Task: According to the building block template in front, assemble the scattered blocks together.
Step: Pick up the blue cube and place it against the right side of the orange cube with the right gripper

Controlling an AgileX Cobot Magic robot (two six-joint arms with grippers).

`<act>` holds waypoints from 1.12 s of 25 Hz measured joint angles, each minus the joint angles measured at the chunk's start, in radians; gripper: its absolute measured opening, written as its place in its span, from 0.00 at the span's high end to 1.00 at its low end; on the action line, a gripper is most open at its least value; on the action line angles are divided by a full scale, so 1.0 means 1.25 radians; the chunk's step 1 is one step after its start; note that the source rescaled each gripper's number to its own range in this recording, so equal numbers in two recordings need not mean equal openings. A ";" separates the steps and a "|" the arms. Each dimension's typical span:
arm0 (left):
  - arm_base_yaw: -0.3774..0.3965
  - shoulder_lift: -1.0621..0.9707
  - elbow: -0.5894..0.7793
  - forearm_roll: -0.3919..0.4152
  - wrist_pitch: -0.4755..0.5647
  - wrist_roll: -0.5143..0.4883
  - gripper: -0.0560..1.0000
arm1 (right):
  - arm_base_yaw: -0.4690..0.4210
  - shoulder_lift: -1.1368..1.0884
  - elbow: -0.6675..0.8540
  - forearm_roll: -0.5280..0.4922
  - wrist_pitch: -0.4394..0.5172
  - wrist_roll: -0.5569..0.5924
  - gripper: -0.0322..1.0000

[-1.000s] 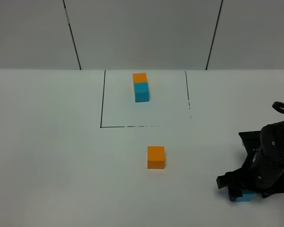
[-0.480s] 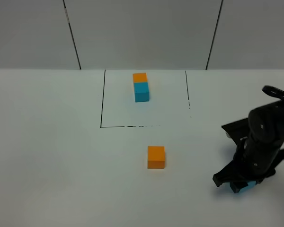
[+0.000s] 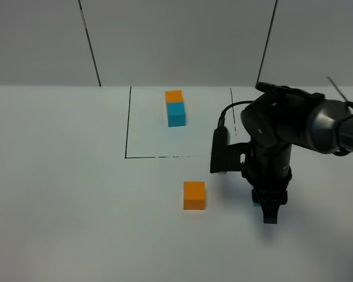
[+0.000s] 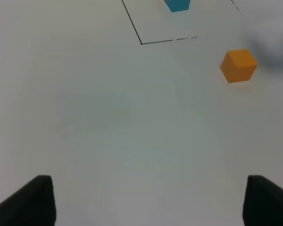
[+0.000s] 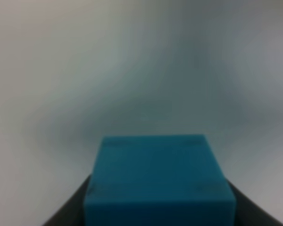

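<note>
The building block template [image 3: 175,108], an orange cube joined to a cyan one, lies at the back inside a black drawn outline [image 3: 127,129]. One scattered block, the orange cube [image 3: 194,195], sits alone on the table in front of the outline; the left wrist view shows it too [image 4: 239,66]. My right gripper [image 3: 263,204] is shut on the other scattered block, the cyan cube [image 5: 160,176], just right of the orange cube with a gap between them. Only a sliver of that cyan cube [image 3: 256,202] shows from above. My left gripper [image 4: 153,202] is open over bare table.
The white table [image 3: 65,194] runs wide on the left. The right arm's dark body [image 3: 282,132] stands over the outline's right edge. The template's cyan end [image 4: 178,4] and the outline's corner [image 4: 141,42] show in the left wrist view.
My right arm has lifted the cyan cube from the front right of the table and swung it left, close to the orange cube. The left gripper has not moved.
</note>
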 joint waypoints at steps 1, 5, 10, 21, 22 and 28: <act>0.000 0.000 0.000 0.000 0.000 0.000 0.29 | 0.005 0.018 -0.023 -0.002 0.009 -0.014 0.95; 0.000 0.000 0.000 0.000 0.000 0.000 0.29 | 0.020 0.077 -0.096 -0.001 0.017 -0.045 0.95; 0.000 0.000 0.000 0.000 0.000 0.000 0.29 | 0.027 0.134 -0.165 0.032 0.024 -0.057 0.95; 0.000 0.000 0.000 0.000 0.000 0.000 0.29 | 0.029 0.183 -0.185 0.103 0.007 -0.077 0.95; 0.000 0.000 0.000 0.000 0.000 0.000 0.29 | 0.030 0.184 -0.185 0.106 -0.001 -0.077 0.95; 0.000 0.000 0.000 0.000 0.000 0.000 0.30 | 0.033 0.186 -0.185 0.131 -0.049 -0.080 0.95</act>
